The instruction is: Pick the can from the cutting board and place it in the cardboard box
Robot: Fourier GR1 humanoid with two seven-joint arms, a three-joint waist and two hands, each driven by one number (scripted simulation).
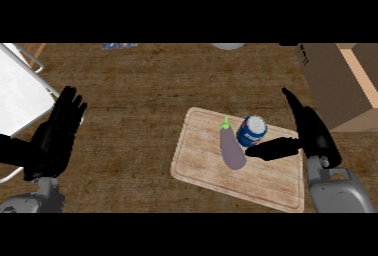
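Can (pixel 252 131) seen upright on cutting board (pixel 240 162), beside eggplant (pixel 231 148). Right hand (pixel 310 135) set alongside, fingers straight, thumb just below can, nothing pinched. Left hand (pixel 57 132) rested open. Cardboard box (pixel 341 85) awaited upper right.

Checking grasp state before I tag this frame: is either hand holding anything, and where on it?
Nothing held. Right hand is open beside the can on the cutting board, thumb near its base. Left hand rests open at left.
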